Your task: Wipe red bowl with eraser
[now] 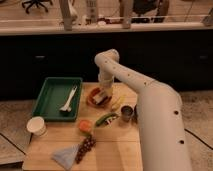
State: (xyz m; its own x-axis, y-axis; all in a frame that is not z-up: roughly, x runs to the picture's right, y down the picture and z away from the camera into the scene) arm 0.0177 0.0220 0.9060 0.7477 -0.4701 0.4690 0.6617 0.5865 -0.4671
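The red bowl (pixel 92 96) sits on the wooden table, right of the green tray. My gripper (pixel 101 96) hangs straight down over the bowl, at or inside its rim. A whitish-tan block with a darker face, the eraser (pixel 100 99), shows at the gripper's tip inside the bowl. The white arm reaches in from the lower right and covers the right part of the bowl.
A green tray (pixel 50 86) holds a white spatula-like utensil (pixel 68 100). A white paper cup (pixel 36 125) stands front left. A small orange item (pixel 85 125), a green pepper (pixel 105 119), a metal cup (pixel 127 113), dark grapes (pixel 86 146) and a grey-blue cloth (pixel 64 156) lie nearby.
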